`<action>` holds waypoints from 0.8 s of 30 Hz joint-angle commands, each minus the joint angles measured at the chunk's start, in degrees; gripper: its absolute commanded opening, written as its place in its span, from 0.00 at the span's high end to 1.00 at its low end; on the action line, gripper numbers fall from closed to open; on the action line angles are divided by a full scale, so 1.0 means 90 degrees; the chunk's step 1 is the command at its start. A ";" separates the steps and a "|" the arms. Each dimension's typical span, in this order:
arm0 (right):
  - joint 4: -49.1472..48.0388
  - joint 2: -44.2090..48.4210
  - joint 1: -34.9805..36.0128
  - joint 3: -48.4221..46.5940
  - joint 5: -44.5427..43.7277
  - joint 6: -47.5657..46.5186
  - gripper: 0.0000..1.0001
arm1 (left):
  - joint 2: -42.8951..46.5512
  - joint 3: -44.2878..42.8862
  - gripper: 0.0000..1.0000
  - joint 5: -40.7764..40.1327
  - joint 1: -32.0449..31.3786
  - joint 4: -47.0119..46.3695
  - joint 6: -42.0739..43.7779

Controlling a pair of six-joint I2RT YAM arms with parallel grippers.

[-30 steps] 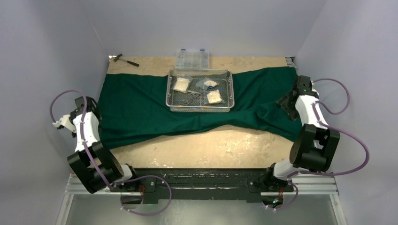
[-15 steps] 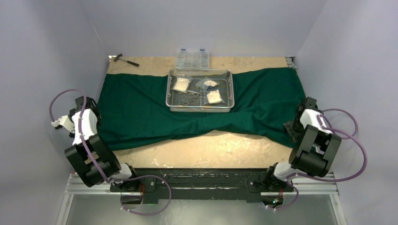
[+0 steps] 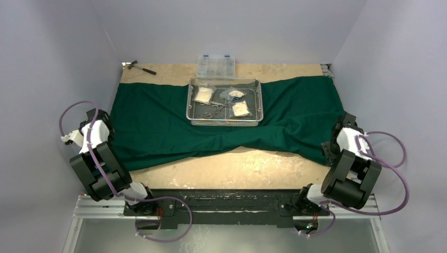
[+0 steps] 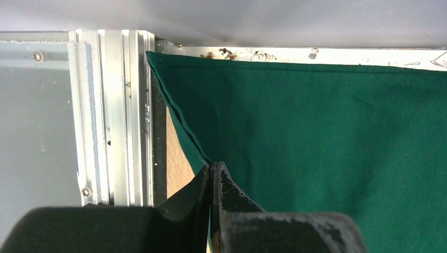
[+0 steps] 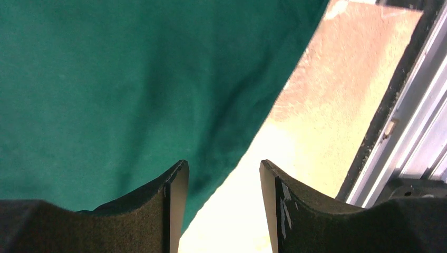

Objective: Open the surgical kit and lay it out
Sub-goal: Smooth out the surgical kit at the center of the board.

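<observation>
— The right arm (image 3: 350,179) has swung back from the far right edge of the dark green cloth wrap (image 3: 158,121) to its near right corner. The left arm (image 3: 100,171) has drawn back a little toward its base.

— And from above, where is the kit?

— The cloth lies spread across the table (image 3: 237,163), with its near edge bowed inward at the middle. The wire-mesh tray (image 3: 225,124) sits on the cloth, centred and toward the far side. In it lie three gauze packets (image 3: 203,95) with small dark instruments (image 3: 213,109) between them, too small to tell apart.

— Anything off the cloth?

— A clear compartment box (image 3: 215,63) sits just behind the tray, and a small hammer (image 3: 141,67) lies at the far left corner. Both are on bare table.

— The left wrist view?

— The left gripper (image 4: 211,171) is pressed closed. Its tips meet right on the cloth's hemmed edge and pinch it. That edge runs away from the tips to a cloth corner beside the aluminium rail (image 4: 113,116).

— And the right wrist view?

— The right gripper (image 5: 221,174) stands with a middling gap and grips nothing. It sits over the cloth's edge, with one finger above the green and the other above bare table. I cannot tell whether it touches the cloth.
</observation>
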State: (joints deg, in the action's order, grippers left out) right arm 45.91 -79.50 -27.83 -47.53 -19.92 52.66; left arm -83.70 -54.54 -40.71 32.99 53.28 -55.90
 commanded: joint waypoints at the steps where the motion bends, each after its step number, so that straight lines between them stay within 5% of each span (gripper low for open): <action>1: -0.0010 0.0018 -0.0057 0.0449 0.0117 0.0494 0.44 | -0.0045 -0.0233 1.00 -0.0112 0.0079 -0.0171 0.0123; 10: -0.0636 -0.0403 -0.0078 0.0603 -0.0032 0.0471 0.56 | -0.0070 -0.0229 1.00 -0.0026 0.0077 -0.0244 0.0180; 17: -0.1231 -0.0848 -0.0119 0.0704 -0.0508 0.0343 1.00 | -0.0008 -0.0134 1.00 0.0160 0.0074 -0.0365 0.0088; 24: -0.0570 -0.0718 -0.0128 0.0659 -0.1308 0.0875 1.00 | 0.0115 -0.0124 1.00 -0.0029 0.0079 -0.0045 -0.0106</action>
State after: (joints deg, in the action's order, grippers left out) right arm 38.52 -84.44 -28.14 -44.03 -23.14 55.72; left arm -84.31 -54.54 -39.03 33.01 51.55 -55.02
